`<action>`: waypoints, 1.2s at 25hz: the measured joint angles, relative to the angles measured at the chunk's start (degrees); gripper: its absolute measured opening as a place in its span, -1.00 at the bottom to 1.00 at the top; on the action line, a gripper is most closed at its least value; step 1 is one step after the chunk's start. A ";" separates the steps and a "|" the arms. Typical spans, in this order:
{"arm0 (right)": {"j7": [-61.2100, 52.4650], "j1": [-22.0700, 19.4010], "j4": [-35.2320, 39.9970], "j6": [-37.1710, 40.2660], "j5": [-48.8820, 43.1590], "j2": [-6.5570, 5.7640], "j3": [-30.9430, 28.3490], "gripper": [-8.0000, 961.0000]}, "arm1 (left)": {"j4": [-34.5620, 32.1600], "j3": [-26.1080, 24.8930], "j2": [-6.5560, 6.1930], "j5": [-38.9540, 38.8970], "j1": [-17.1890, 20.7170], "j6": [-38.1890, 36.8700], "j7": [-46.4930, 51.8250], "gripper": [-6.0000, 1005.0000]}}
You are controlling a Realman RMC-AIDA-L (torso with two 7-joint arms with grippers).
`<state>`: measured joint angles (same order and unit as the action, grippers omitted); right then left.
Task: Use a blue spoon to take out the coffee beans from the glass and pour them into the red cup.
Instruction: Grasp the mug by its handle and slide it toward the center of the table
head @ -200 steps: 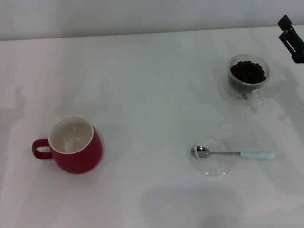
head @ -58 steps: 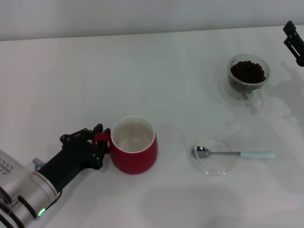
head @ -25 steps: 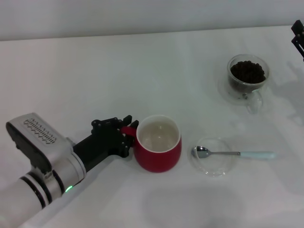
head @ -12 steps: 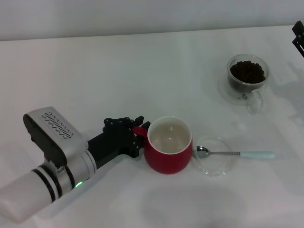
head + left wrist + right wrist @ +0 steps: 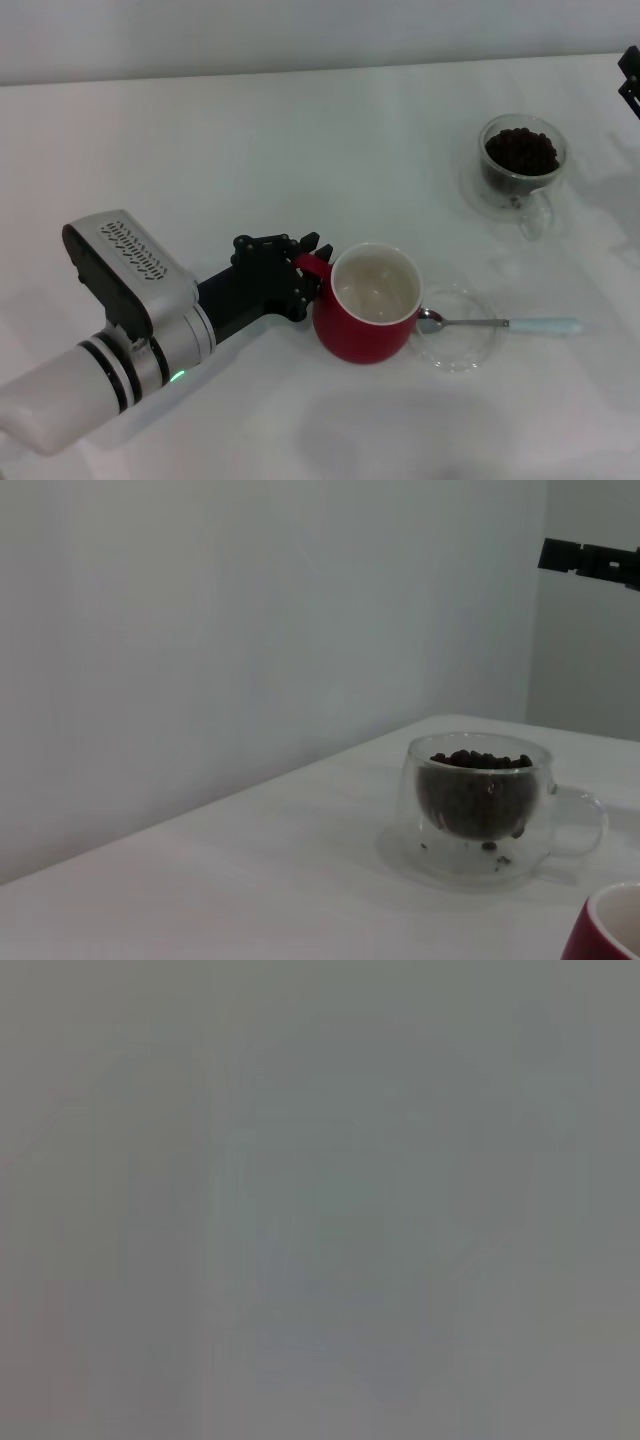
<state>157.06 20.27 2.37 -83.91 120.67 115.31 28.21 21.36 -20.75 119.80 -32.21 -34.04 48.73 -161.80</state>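
**Inspector:** Toward the near edge of the desk, around its middle, you have the left gripper pinching the loop handle of the red cup. The cup stands upright, its cream inside bare; I see no beans in it. Its far side touches or overlaps the rim of the clear saucer.

**Operator:** And the spoon?

**Inspector:** The blue spoon lies untouched, its bowl on the saucer just beside the cup, its pale handle pointing toward the right edge. The glass stands upright near the far right corner, well apart from the cup, heaped with coffee beans; a few loose beans sit between its walls.

**Operator:** Which step is this?

**Inspector:** I judge it to be placing the cup; scooping has not begun. Your next move calls for letting go of the handle without nudging the saucer, then taking the spoon by its blue end.

**Operator:** Right arm?

**Inspector:** The right gripper is parked at the far right corner, beyond the glass. You cannot tell from this whether it is spread or pressed together.
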 joint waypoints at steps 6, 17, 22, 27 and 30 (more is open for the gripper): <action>0.00 -0.07 0.00 -0.08 0.00 0.00 0.00 0.64 | 0.09 0.00 -0.03 0.57 0.36 0.07 -0.03 -0.64; 0.00 -0.06 0.50 -0.33 0.00 0.00 0.00 0.64 | -0.17 -0.03 -0.27 0.53 1.02 0.20 -0.06 -0.62; 0.00 -0.06 0.52 -0.66 0.00 0.00 0.00 0.63 | -0.20 -0.07 -0.27 0.39 1.49 0.32 -0.08 -0.54; 0.00 -0.07 0.49 -0.81 0.00 0.00 0.00 0.63 | -0.59 -0.08 -0.26 0.45 1.81 0.58 -0.09 -0.16; 0.00 -0.13 0.46 -0.82 0.00 0.00 0.00 0.63 | -0.89 -0.08 -0.31 0.48 2.42 1.39 -0.09 0.03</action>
<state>157.06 20.14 2.83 -84.73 120.67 115.31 28.21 20.46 -20.83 119.49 -31.73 -31.62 50.13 -161.90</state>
